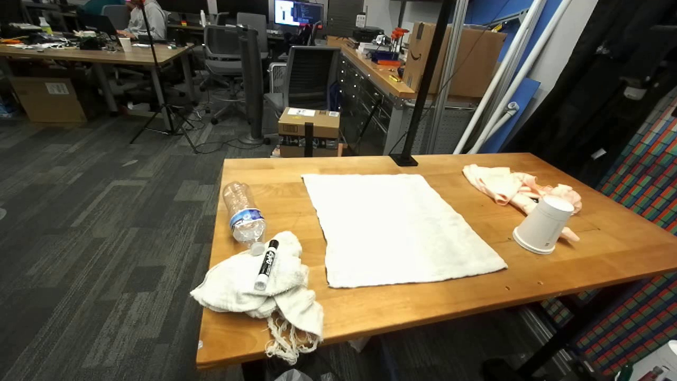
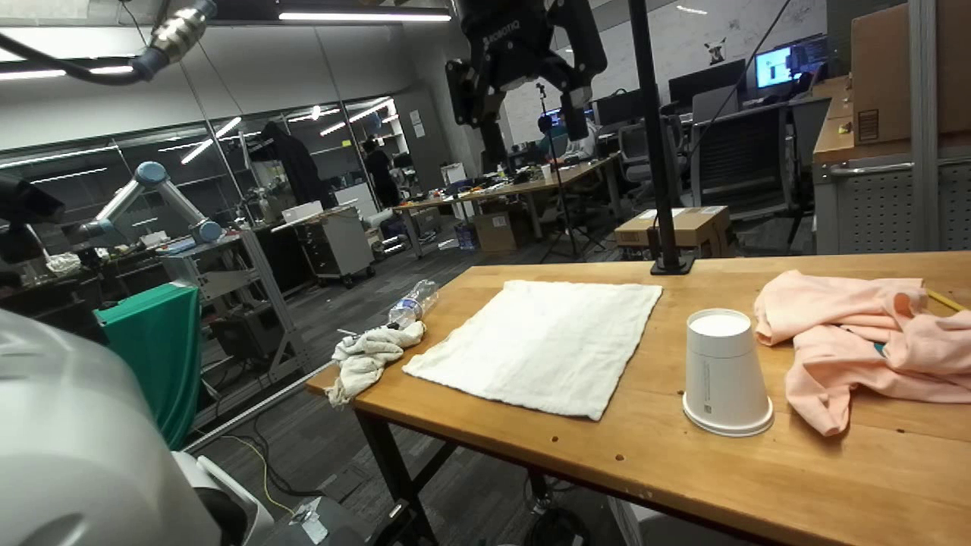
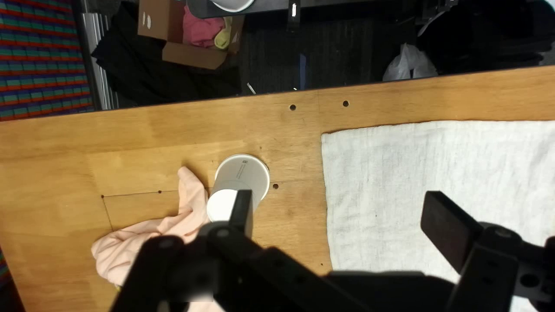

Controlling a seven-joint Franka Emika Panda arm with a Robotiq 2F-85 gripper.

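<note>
Bottle, clear plastic with a blue label, lies on its side at 9 o'clock; I set the dial centre on the flat white cloth, with 12 o'clock toward the top of an exterior view. At 8 o'clock I identify the rumpled cloth, its fringe at the edge of the wooden table; the bottle's capped neck meets this cloth. The marker rests on its folds, black cap aimed between 12 and 1 o'clock. At centre, the flat white cloth lies smooth. My gripper hangs above the table, at 12 o'clock of the flat white cloth in an exterior view. I read the fingers as spread wide: in the wrist view, the gap frames bare wood and one border of the flat white cloth, and the finger at 3 o'clock crosses that cloth. Between 2 and 3 o'clock lies the pink cloth, bunched. At 3 o'clock the cup stands upside down on the table, just beside the pink cloth; in the wrist view, the finger at 9 o'clock partly masks it.
</note>
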